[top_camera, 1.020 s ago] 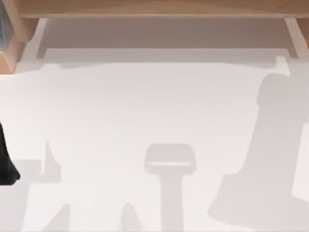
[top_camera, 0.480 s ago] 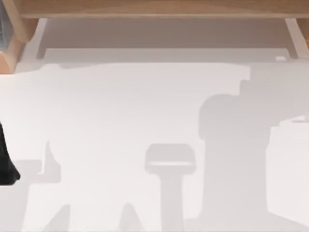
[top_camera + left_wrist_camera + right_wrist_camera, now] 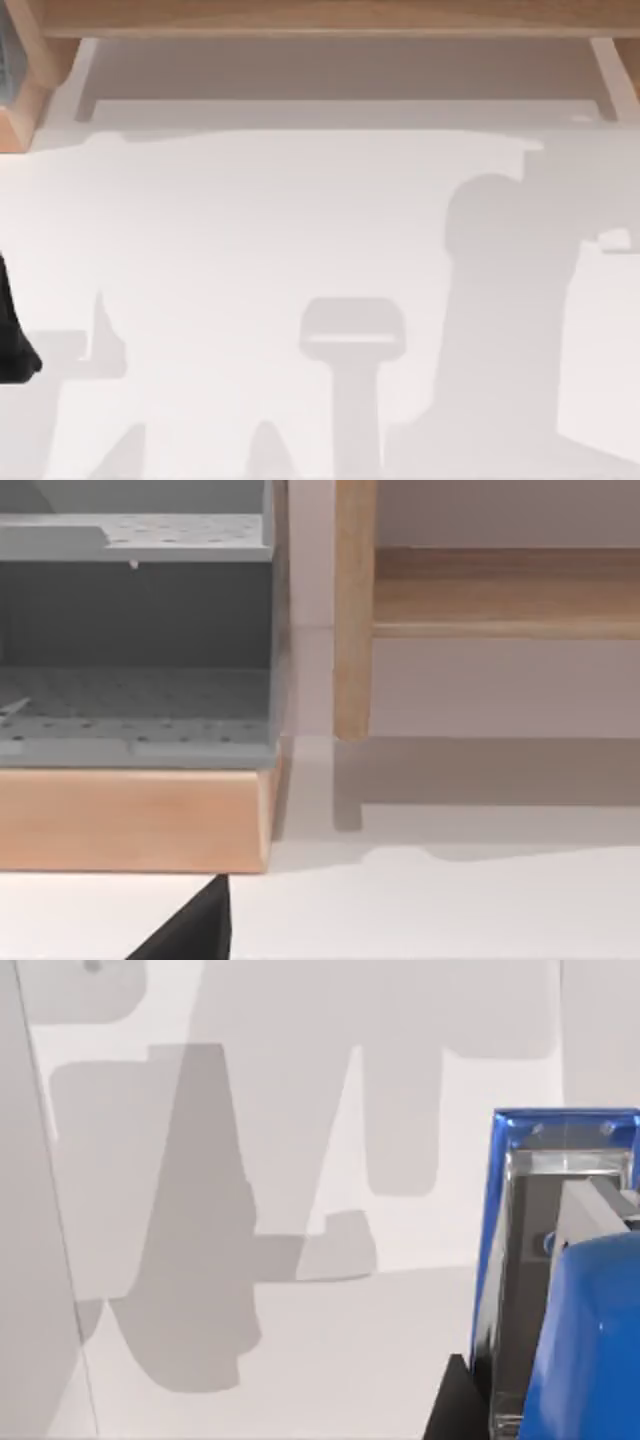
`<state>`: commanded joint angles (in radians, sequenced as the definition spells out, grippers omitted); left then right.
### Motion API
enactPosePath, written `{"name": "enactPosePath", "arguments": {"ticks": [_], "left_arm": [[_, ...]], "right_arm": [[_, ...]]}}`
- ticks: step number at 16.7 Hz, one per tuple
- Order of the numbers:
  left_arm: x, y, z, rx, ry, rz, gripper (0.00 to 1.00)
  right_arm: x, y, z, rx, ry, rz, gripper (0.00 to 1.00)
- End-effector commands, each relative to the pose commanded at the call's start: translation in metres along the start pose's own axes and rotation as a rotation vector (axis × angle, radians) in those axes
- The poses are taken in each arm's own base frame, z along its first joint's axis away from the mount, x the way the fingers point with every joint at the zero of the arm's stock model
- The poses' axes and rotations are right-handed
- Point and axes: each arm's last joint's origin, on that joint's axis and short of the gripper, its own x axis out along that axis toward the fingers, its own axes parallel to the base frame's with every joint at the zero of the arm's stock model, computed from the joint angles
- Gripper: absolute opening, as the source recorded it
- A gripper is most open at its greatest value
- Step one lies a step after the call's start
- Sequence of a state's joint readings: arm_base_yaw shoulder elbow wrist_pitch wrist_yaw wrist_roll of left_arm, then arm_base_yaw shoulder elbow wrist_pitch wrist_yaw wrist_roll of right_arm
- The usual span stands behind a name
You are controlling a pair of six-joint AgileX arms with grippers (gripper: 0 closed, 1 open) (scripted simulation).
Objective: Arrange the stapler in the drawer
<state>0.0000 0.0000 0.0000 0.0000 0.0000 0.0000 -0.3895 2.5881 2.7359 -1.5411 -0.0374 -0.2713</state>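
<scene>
One stapler point(image 3: 570, 1290): bright blue glossy body with a grey metallic channel and inner part, blocky with a rounded blue top, seen very close in the right wrist view above the white table point(image 3: 300, 1340); a black wedge, apparently part of the right gripper, sits against its lower edge, so the stapler appears carried at that gripper, though whether the claw pinches it cannot be told. One white table point(image 3: 260, 220): smooth, matte, crossed by soft grey shadows. One pale, boxy patch of lit table at the right edge of the top view, with a broad rounded shadow to its left. One light wooden frame point(image 3: 320, 18) along the far edge of the table, with its shadow on the table beneath it bounded by lit strips of table at left and right. One grey perforated shelf unit point(image 3: 135, 640) with two tiers, resting on a light wooden base point(image 3: 135, 820) at the far left corner; beside it one upright wooden post point(image 3: 354, 610) joined to a horizontal wooden rail point(image 3: 505, 590). One left arm, parked at the left edge of the table as a black form point(image 3: 12, 335); a black wedge point(image 3: 190, 930) of its gripper enters the left wrist view, and its claw state cannot be told.
</scene>
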Motion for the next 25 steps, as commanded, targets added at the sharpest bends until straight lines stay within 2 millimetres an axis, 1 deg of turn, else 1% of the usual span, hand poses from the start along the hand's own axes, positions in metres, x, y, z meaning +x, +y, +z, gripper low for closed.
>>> {"name": "enactPosePath", "arguments": {"ticks": [3, 5, 6, 10, 23, 24, 25], "left_arm": [[0.000, 0.000, 0.000, 0.000, 0.000, 0.000, 1.00], [0.000, 0.000, 0.000, 0.000, 0.000, 0.000, 1.00], [0.000, 0.000, 0.000, 0.000, 0.000, 0.000, 1.00], [0.000, 0.000, 0.000, 0.000, 0.000, 0.000, 1.00], [0.000, 0.000, 0.000, 0.000, 0.000, 0.000, 1.00], [0.000, 0.000, 0.000, 0.000, 0.000, 0.000, 1.00], [0.000, 0.000, 0.000, 0.000, 0.000, 0.000, 1.00]], "right_arm": [[0.051, -0.001, -0.001, -0.050, 0.102, 0.033, 0.00], [0.079, -0.002, -0.004, -0.069, 0.160, 0.047, 0.00], [0.086, -0.002, -0.005, -0.072, 0.175, 0.050, 0.00], [0.086, -0.002, -0.005, -0.072, 0.175, 0.050, 0.00], [0.086, -0.002, -0.005, -0.072, 0.175, 0.050, 0.98], [0.086, -0.002, -0.005, -0.072, 0.175, 0.050, 1.00], [0.086, -0.002, -0.005, -0.072, 0.175, 0.050, 1.00]]}}
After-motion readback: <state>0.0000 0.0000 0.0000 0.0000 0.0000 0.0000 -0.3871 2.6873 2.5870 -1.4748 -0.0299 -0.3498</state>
